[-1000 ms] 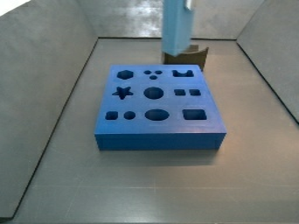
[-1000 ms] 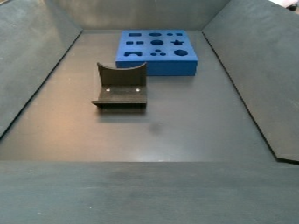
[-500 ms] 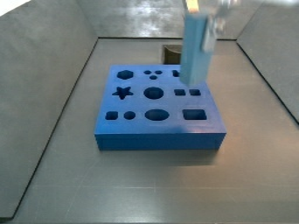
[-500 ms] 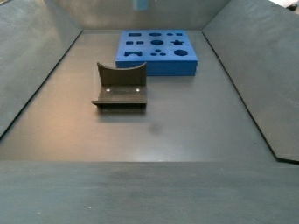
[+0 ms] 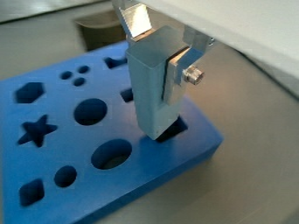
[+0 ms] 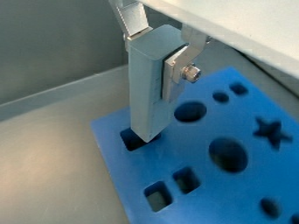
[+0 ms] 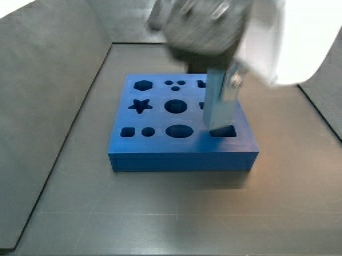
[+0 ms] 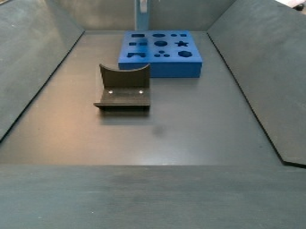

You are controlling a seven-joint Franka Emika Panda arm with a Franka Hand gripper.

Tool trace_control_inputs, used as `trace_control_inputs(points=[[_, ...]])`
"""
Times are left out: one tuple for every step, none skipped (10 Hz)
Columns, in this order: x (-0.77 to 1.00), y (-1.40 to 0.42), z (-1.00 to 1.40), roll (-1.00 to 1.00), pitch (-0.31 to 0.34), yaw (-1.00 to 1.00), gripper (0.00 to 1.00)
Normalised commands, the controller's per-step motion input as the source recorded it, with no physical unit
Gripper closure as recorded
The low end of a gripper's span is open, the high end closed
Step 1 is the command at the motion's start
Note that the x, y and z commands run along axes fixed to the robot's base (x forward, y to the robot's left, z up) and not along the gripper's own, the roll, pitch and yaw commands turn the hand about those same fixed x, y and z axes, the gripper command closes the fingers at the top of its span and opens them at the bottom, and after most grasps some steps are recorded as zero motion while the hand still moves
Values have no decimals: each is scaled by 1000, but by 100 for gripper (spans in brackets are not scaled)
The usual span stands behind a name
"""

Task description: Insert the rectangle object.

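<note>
Gripper (image 5: 163,66) clamped on rectangle object (image 5: 156,92), upright. Lowered since last frames; tip now just above rectangular hole (image 7: 222,131) at board's (image 7: 160,145) 4 o'clock corner. Insertion not yet begun.

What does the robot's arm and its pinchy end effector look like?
The end effector, above the blue board, has flat, shiny silver plate fingers. One finger carries a small round silver screw. In a side view, the wrist behind it is a blurred, bulky shape, grey and white. No cables or markings show.
</note>
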Motion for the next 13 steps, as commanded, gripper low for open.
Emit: trace_control_inputs(points=[[103,0,-226,-94,0,-983,100],[211,0,-129,-111,0,-877,100],[283,0,-103,-80,0,-809,100],[366,0,-157,-3,19,-691,100],[383,0,-149,89,66,-537,100],[146,0,-211,120,49,-3,100],[0,0,-326,199,0,0,100],[-160,-51,-600,149,-34,163,100],[-371,-94,-549,111,-14,400,100],[-389,-46,-374,93,-6,403,100],[-240,-60,-477,0,0,314,100],[-29,-94,-680,0,0,166,100],[0,-143,-854,1,-13,6,100]])
